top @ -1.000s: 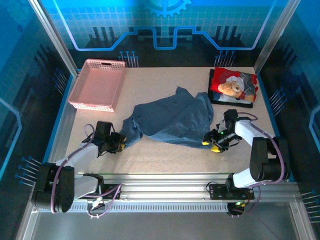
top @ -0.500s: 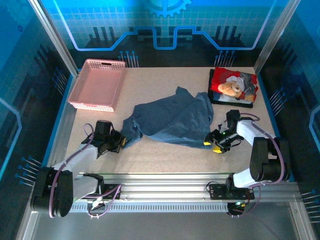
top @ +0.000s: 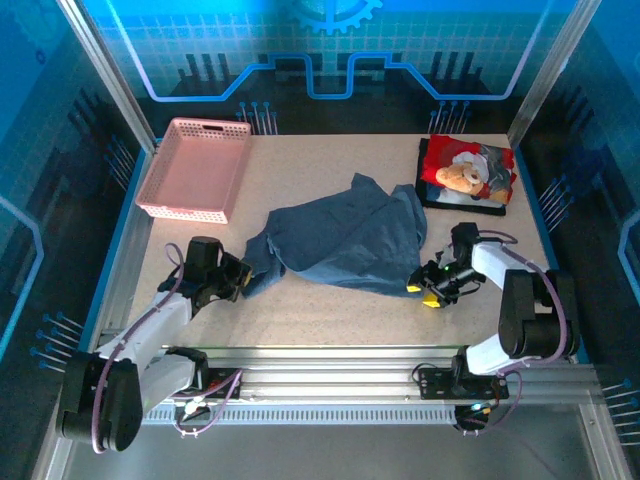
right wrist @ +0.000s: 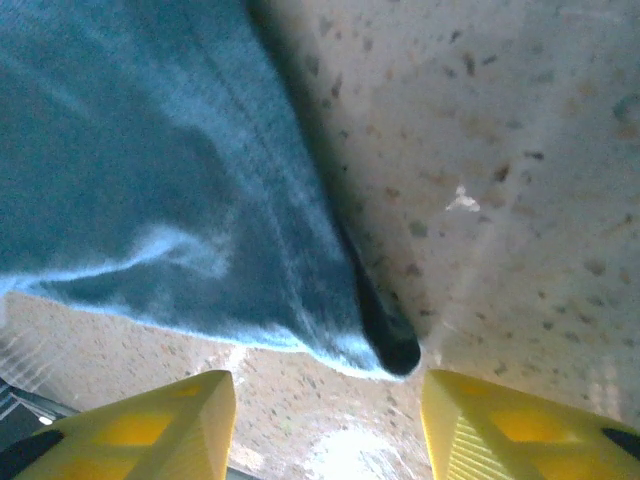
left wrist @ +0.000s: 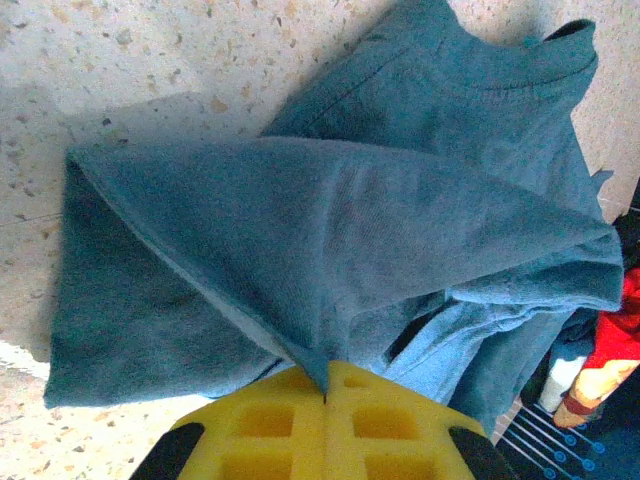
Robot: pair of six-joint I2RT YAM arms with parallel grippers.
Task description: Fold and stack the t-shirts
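slate-blue t-shirt [top: 345, 240] lies rumpled, one corner pinched in left jaws

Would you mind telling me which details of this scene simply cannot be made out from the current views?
1. Top view: how the left gripper grips, its tips buried in the edge of the blue shirt.
2. Left wrist view: the teddy-bear shirt, cut off by the right edge and the blue shirt.
3. Right wrist view: blurred cloth; whether the open right gripper touches its corner is unclear.
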